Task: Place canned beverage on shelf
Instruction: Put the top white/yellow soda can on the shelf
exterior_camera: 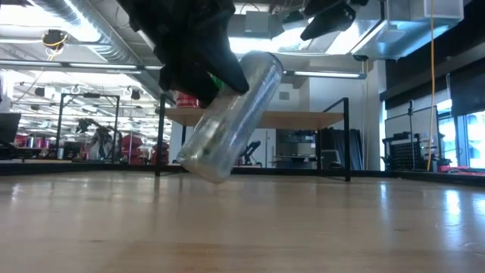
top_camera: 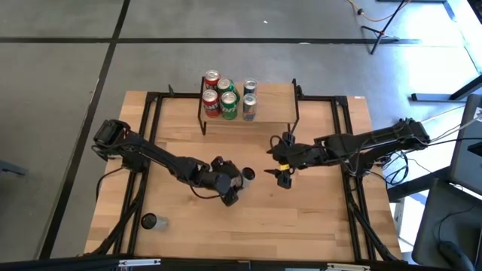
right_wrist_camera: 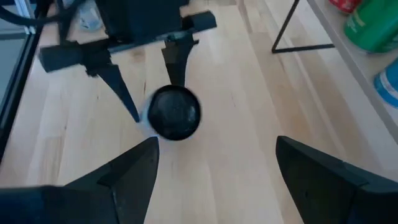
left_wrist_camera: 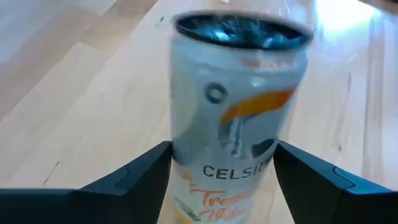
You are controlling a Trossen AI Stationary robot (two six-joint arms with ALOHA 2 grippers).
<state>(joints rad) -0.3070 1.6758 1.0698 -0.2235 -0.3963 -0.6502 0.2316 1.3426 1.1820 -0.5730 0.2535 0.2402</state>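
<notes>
A silver Celsius can (left_wrist_camera: 236,112) is held tilted above the table's middle (top_camera: 246,175); in the low view (exterior_camera: 231,121) its top leans away from my left gripper and its bottom edge (exterior_camera: 212,176) is clear of the table. My left gripper (top_camera: 236,183) is closed on the can, with a finger on each side of its middle. My right gripper (top_camera: 282,172) hangs open above the table just right of the can and holds nothing; its wrist view looks down on the can's top (right_wrist_camera: 174,113). The shelf (top_camera: 271,102) stands at the far edge and carries several cans. My left gripper has its fingers (left_wrist_camera: 149,165) on the can's side wall (left_wrist_camera: 186,155) around its middle, slanting down from the table's left. The can leans over between them, not upright, and shows blurred against the fingers.
Red, green and blue cans (top_camera: 228,96) fill the shelf's left half; its right half (top_camera: 275,105) is bare wood. One more can (top_camera: 149,221) stands near the table's near left corner. Black frame rails (top_camera: 343,150) run along the table's sides.
</notes>
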